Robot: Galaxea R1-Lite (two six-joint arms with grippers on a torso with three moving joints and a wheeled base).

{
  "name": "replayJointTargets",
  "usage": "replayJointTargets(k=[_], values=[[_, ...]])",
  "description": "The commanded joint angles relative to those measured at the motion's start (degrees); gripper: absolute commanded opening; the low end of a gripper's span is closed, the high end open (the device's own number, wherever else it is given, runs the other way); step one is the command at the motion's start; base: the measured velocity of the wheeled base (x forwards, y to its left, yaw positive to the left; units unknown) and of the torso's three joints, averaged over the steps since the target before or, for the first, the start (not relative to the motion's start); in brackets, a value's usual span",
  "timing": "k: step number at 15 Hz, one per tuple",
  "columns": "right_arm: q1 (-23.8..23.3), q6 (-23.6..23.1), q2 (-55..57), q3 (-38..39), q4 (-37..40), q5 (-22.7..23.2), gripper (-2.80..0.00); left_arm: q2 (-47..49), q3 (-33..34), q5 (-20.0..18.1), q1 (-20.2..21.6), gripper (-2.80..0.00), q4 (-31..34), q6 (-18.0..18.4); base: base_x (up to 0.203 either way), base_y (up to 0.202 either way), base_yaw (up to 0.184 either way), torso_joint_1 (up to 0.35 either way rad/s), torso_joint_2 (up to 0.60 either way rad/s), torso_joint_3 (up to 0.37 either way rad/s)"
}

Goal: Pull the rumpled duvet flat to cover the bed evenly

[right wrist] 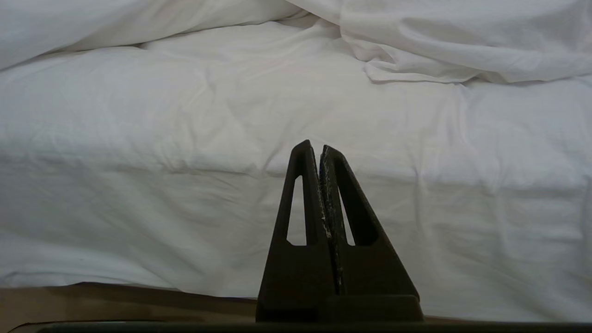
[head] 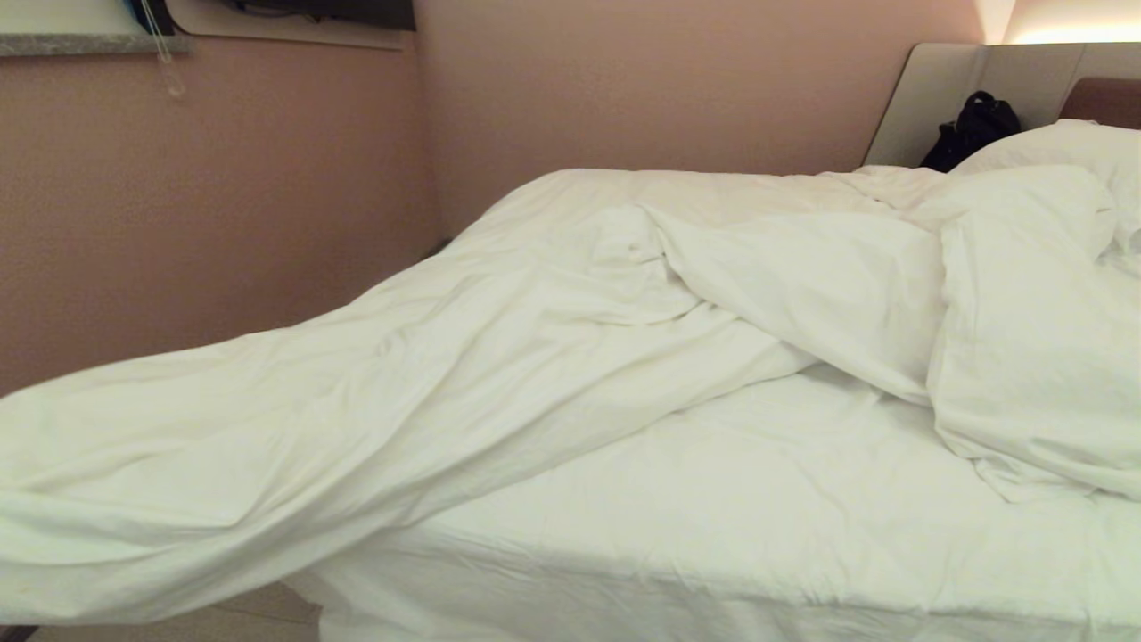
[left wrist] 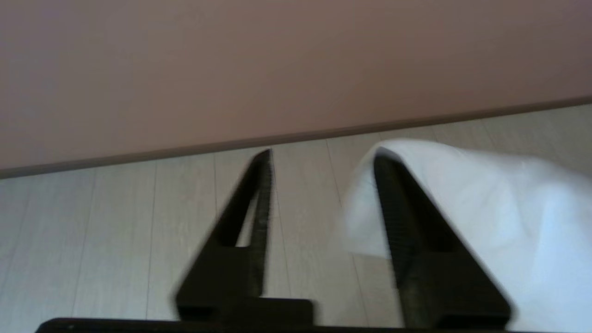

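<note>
The duvet (head: 570, 357) lies as a long rumpled band across the head view, running from the pile at the upper right, near the pillow (head: 1070, 147), down to the lower left edge of the frame, where it hangs out past the corner of the bed (head: 713, 535). The lower middle of the mattress sheet is bare.

In the left wrist view a fold of that duvet (left wrist: 508, 222) drapes over one finger of the left gripper (left wrist: 323, 155), whose fingers are spread with only floor (left wrist: 115, 231) between them, so nothing is pinched. This arm is the nearer to the hanging end.

The right gripper (right wrist: 318, 150), fingers pressed together on nothing, points at the bed's side in the middle of its own view, the duvet's edge in the upper right beyond it.
</note>
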Motion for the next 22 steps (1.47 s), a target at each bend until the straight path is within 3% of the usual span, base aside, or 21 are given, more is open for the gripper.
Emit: replayJointTargets(k=[1, 9, 12, 14, 19, 20, 22], values=[[0.0, 0.02, 0.07, 0.0, -0.01, 0.0, -2.8, -1.97, 2.02, -0.98, 0.05, 0.0, 0.17, 0.07, 0.0, 0.0, 0.0, 0.0, 0.0, 0.0], [0.0, 0.02, 0.07, 0.0, -0.01, 0.0, -2.8, -9.48, 6.06, -5.68, -0.03, 0.0, 0.23, 0.36, 0.0, 0.0, 0.0, 0.0, 0.0, 0.0], [0.0, 0.02, 0.07, 0.0, -0.01, 0.0, -2.8, -13.31, 6.75, -15.66, -0.04, 0.0, 0.74, -0.06, 0.0, 0.0, 0.0, 0.0, 0.0, 0.0], [0.0, 0.02, 0.07, 0.0, -0.01, 0.0, -2.8, -17.04, 8.5, -22.25, -0.04, 0.0, 1.0, -2.61, 0.0, 0.0, 0.0, 0.0, 0.0, 0.0], [0.0, 0.02, 0.07, 0.0, -0.01, 0.0, -2.8, -26.94, 14.83, -33.56, -0.04, 0.0, 0.46, -7.15, 0.0, 0.0, 0.0, 0.0, 0.0, 0.0], [0.0, 0.02, 0.07, 0.0, -0.01, 0.0, -2.8, -28.66, 16.63, -37.88, -0.04, -2.8, 0.11, -8.32, 0.0, 0.0, 0.0, 0.0, 0.0, 0.0], [0.0, 0.02, 0.07, 0.0, -0.01, 0.0, -2.8, -30.26, 18.1, -41.54, -0.04, -2.8, -0.14, -10.55, 0.0, 0.0, 0.0, 0.0, 0.0, 0.0]])
